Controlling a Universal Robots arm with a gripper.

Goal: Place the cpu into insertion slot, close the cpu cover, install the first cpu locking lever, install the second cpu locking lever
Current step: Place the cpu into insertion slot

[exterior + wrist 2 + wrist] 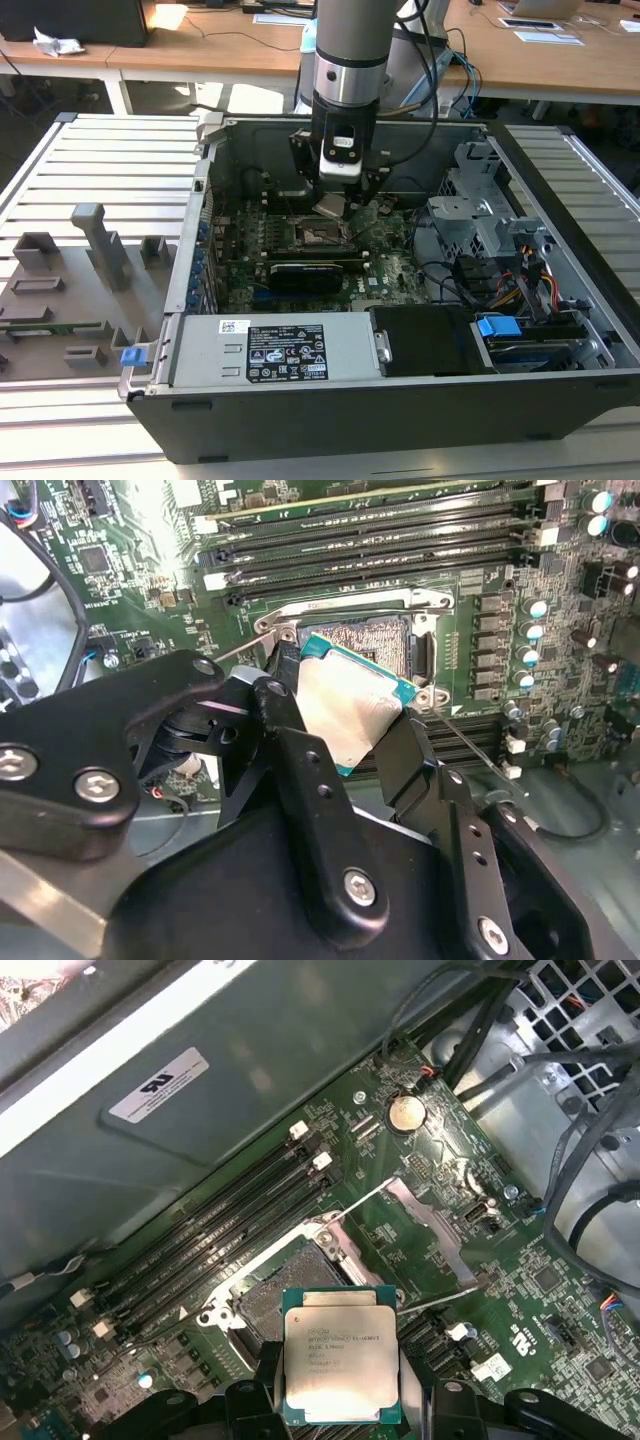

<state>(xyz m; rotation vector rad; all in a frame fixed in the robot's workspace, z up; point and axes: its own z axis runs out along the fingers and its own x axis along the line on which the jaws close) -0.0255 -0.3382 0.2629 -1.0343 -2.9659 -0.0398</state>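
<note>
My gripper [333, 203] hangs inside the open computer case, shut on the cpu [330, 208]. The cpu [350, 705] is a small silver-topped chip with a green rim, pinched at two opposite edges by black fingers [285, 715]. It is tilted and sits just above the insertion slot [375, 640], not touching it. In the first wrist view the cpu [340, 1355] overlaps one edge of the insertion slot [275, 1285], whose dark pin field lies bare. The cpu cover [432, 1222] is swung open beside the slot. Two thin wire levers [362, 1200] stand free.
Long black memory slots [220, 1220] run along one side of the socket. A black card [312, 272] lies in front of it, with the power supply [270, 350] nearer. Cables and a drive cage [480, 220] fill the exterior view's right. A grey parts fixture [80, 280] lies outside the case.
</note>
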